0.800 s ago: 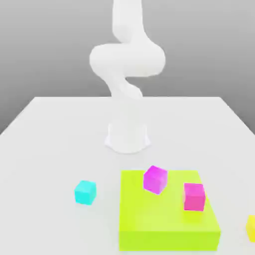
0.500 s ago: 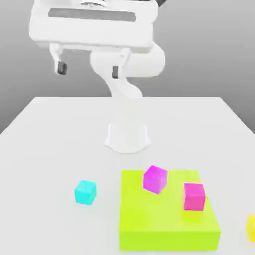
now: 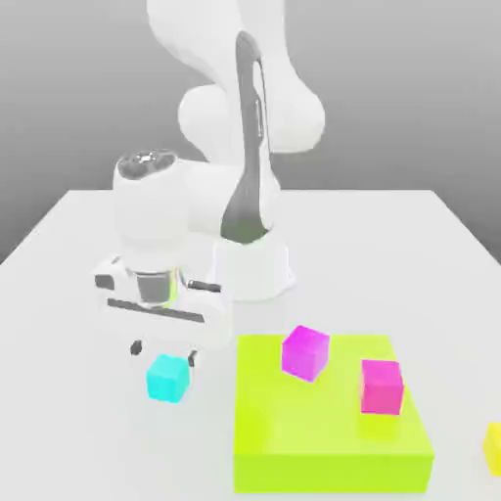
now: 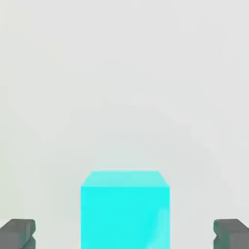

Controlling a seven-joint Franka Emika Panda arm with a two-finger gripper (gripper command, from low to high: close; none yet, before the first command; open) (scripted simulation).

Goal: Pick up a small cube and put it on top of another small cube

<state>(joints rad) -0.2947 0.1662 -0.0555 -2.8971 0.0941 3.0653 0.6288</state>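
Observation:
The small cyan cube (image 3: 167,379) rests on the white table, to the exterior view's left of the lime slab. My gripper (image 3: 164,352) hangs just above it, pointing down, open, one fingertip on each side of the cube's top. In the hand view the cyan cube (image 4: 124,209) sits between the two dark fingertips (image 4: 17,233), with a clear gap on both sides. A small yellow cube (image 3: 493,448) shows at the exterior view's right edge, partly cut off.
A large flat lime-yellow slab (image 3: 328,445) lies in front of the arm's base (image 3: 251,269). Two magenta cubes (image 3: 305,352) (image 3: 382,386) stand on it. The slab's edge lies close to the cyan cube.
The arm has swung down from high above the table to just over the cyan cube. The cubes and slab have not moved.

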